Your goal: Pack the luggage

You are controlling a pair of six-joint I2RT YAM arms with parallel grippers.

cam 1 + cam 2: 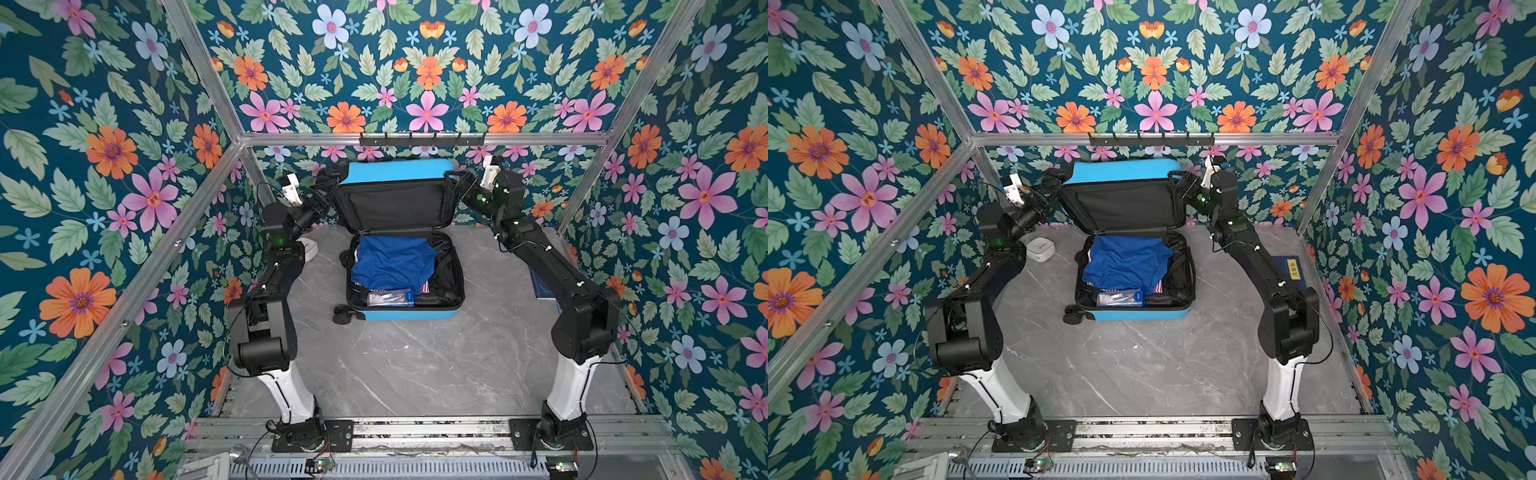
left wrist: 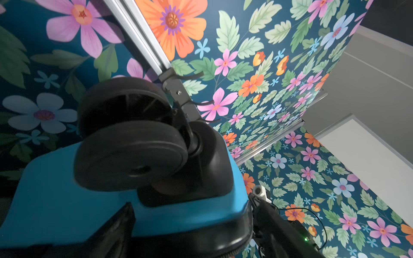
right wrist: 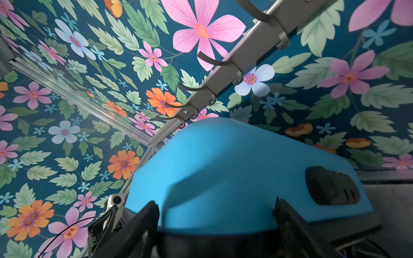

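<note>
Tabletop (image 1: 415,365) of grey marbled look, flowered walls on three sides. Farthest left among the things, small white round object (image 1: 1040,249), flat on the surface just beside the left arm. Next, left gripper (image 1: 330,185) raised at the left top corner of the lid, close by a black caster wheel (image 2: 131,156). Both of its fingers (image 2: 120,225) in sight in the left wrist view, dark against the blue shell. Cannot tell whether clamped or loose.

In the middle, toward the far wall, luggage (image 1: 407,313): base flat on the tabletop, lid standing up at the far end, black lining facing forward, below a black hook rail (image 1: 422,139). Inside the base, blue garment (image 1: 392,259) on top, clear packet (image 1: 390,298) at the near edge.

Then right gripper (image 1: 457,180) at the lid's right top corner, fingers (image 3: 145,223) spread wide on either side of the blue shell. Pressing or merely flanking, cannot tell. Far right, dark-blue book (image 1: 1292,271) with yellow label, lying flat, partly behind the right arm.
</note>
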